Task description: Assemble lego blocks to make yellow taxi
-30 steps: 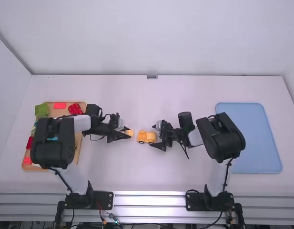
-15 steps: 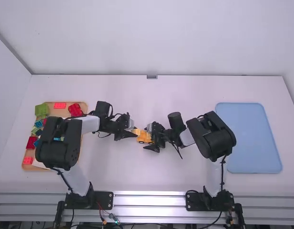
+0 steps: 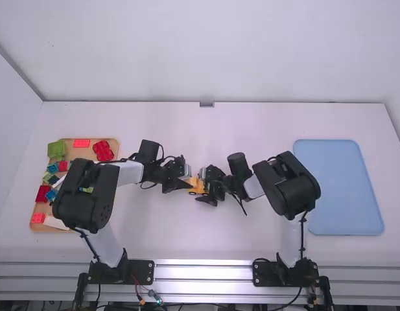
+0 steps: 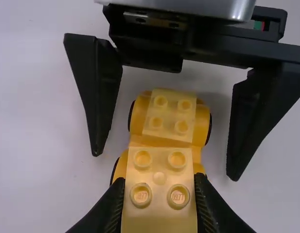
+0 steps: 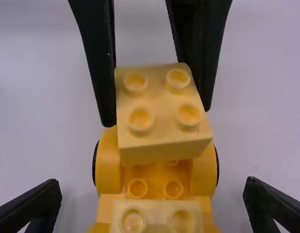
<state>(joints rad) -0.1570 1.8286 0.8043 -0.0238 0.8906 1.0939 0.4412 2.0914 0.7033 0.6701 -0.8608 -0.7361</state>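
Observation:
In the high view my left gripper (image 3: 188, 184) and my right gripper (image 3: 203, 193) meet at the orange-yellow car base (image 3: 197, 186). Pale yellow brick (image 4: 159, 177) is pinched by my left gripper (image 4: 159, 184), over one end of the wheeled base (image 4: 164, 141). The right wrist view shows this brick (image 5: 162, 114) slightly tilted above bare studs; whether it touches the base I cannot tell. Another pale yellow brick (image 5: 157, 216) sits on the base's other end. My right gripper (image 5: 152, 187) is open, its fingers apart on either side of the base.
A wooden tray (image 3: 112, 144) with red, green and blue bricks lies at the left, partly beneath the left arm. On the right is a blue tray (image 3: 345, 188). Both forearms point inward over the table's middle.
My left gripper has moved right with its brick, from beside the car base to over it. The right gripper shifted slightly left at first, then stayed about still.

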